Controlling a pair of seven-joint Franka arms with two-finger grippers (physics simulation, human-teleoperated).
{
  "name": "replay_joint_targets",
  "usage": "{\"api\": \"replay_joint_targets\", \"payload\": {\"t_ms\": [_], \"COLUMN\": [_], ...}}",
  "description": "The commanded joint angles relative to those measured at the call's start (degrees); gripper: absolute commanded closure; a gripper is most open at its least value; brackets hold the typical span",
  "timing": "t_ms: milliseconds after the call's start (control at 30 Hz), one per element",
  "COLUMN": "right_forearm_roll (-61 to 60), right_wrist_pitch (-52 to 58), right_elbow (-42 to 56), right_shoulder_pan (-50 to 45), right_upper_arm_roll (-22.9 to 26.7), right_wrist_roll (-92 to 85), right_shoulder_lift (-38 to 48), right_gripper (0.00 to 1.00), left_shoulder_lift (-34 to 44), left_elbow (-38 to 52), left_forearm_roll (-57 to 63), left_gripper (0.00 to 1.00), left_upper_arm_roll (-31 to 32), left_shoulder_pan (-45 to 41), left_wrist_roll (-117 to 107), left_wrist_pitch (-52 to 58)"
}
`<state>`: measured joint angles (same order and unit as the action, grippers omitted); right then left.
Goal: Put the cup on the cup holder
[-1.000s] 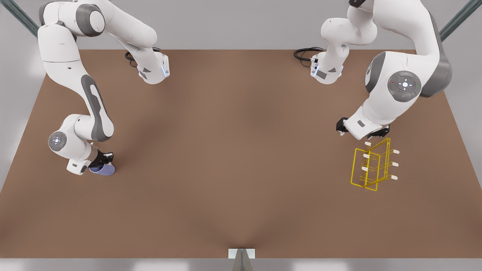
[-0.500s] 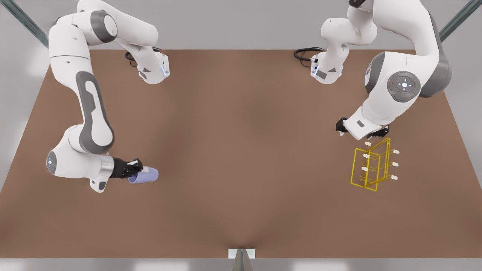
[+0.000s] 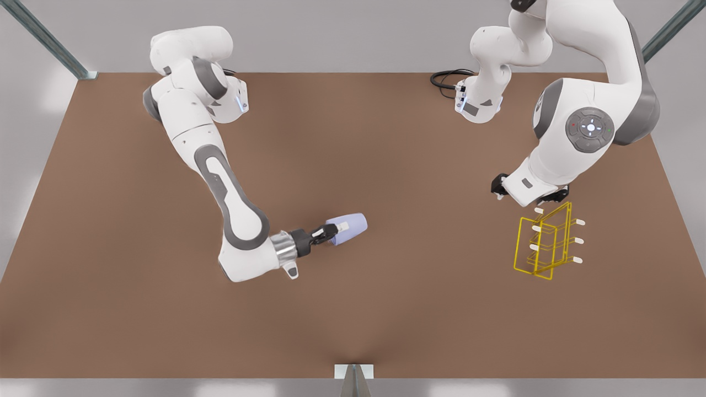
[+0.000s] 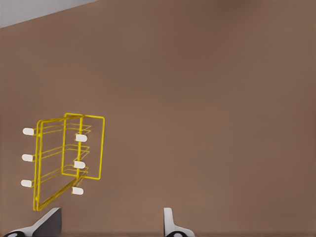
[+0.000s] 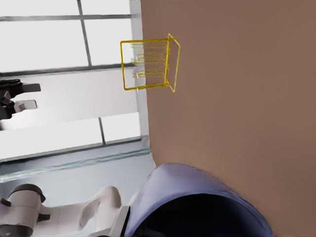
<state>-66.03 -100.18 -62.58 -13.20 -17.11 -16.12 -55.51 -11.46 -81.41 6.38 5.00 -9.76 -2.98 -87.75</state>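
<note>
Front view: high, looking steeply down across the table (arm bases at upper frame). Both wrist views share the cup holder, the left nearer.

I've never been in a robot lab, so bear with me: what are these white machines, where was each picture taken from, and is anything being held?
They are two jointed robot arms in a computer simulation, each ending in a two-finger gripper. The wide picture looks down on a brown table. The other two come from cameras on the arms' wrists.

On the wide picture's left, the right gripper holds a small lavender cup on its side, above the table. Its wrist camera sees that cup close up.

On the wide picture's right, the left gripper waits with its fingers open by a yellow wire rack standing on the table.
</note>
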Motion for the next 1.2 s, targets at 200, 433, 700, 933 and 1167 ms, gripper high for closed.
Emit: {"api": "replay_joint_targets", "payload": {"t_ms": [200,433,700,933,1167], "right_forearm_roll": [-11.49,-13.95,-13.95,-13.95,-13.86], "right_wrist_pitch": [-9.86,-14.6,-19.96,-22.16,-22.34], "right_elbow": [12.56,16.43,16.26,15.2,14.32], "right_shoulder_pan": [-8.86,-14.66,-15.89,-16.16,-17.12], "right_upper_arm_roll": [0.15,1.81,3.05,3.84,5.42], "right_wrist_roll": [8.04,-0.05,-8.93,-14.29,-15.96], "right_shoulder_lift": [-9.87,-16.55,-19.46,-19.37,-19.81], "right_gripper": [0.79,0.79,0.79,0.79,0.79], "left_shoulder_lift": [-0.31,-0.4,-1.01,-1.72,-3.21], "left_elbow": [0.03,0.03,0.03,0.03,0.03], "left_forearm_roll": [0.04,0.04,0.04,0.04,-0.05], "left_gripper": [0.0,0.0,0.0,0.0,0.0], "left_upper_arm_roll": [0.01,0.01,0.01,0.01,0.01], "left_shoulder_pan": [0.0,0.09,0.09,0.09,0.35], "left_wrist_roll": [-0.01,-0.01,-0.01,-0.01,-0.01], "left_wrist_pitch": [-0.23,-0.14,-0.23,-0.49,-0.67]}}
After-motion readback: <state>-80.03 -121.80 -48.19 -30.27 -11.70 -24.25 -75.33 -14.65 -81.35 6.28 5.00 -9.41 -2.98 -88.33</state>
